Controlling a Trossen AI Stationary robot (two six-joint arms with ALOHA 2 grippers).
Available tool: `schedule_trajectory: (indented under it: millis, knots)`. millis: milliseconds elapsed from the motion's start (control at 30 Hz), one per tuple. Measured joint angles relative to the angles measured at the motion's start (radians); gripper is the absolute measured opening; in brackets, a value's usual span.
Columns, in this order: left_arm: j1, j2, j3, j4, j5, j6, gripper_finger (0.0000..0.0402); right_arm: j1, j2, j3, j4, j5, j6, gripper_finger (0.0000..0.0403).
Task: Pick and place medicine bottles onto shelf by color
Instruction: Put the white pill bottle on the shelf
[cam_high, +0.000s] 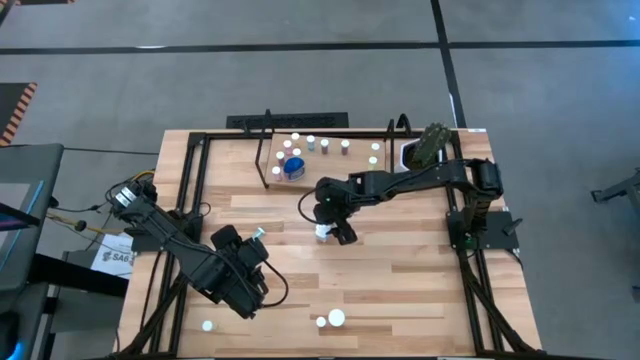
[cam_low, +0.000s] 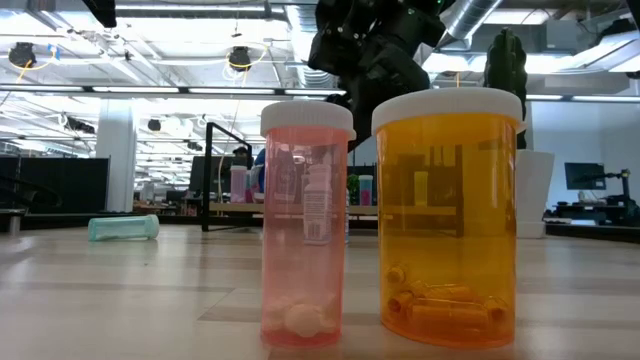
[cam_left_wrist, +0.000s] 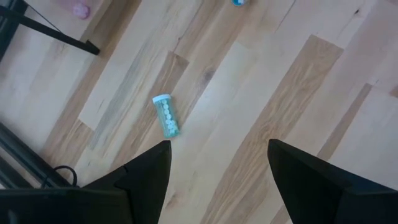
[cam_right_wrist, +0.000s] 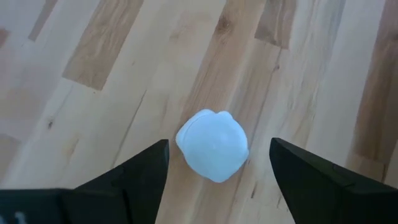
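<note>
white-capped bottle (cam_right_wrist: 212, 145) stands between open right tool (cam_right_wrist: 217, 163) fingers.

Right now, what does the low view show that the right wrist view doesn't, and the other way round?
Only the low view shows the pink bottle and orange bottle standing close up, a teal bottle lying on its side, and the shelf far behind. Only the right wrist view shows the right pincer open, straddling a white-capped bottle from above. Both show the wood table.
</note>
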Motion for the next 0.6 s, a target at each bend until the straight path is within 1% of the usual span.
schedule_trajectory:
  millis: [67,400,600]
  knots:
    - [0.0,0.0,0.0,0.0,0.0,0.0,0.0254,0.004,0.0,0.0,0.004,0.0,0.028,0.0302]
    - [0.003,0.0,0.0,0.0,-0.003,0.001,0.0254,0.003,0.0,0.0,-0.001,0.0,0.013,0.0302]
    - [0.004,0.0,0.0,0.005,-0.003,0.004,0.0254,0.004,0.0,-0.001,0.0,0.0,-0.022,0.0302]
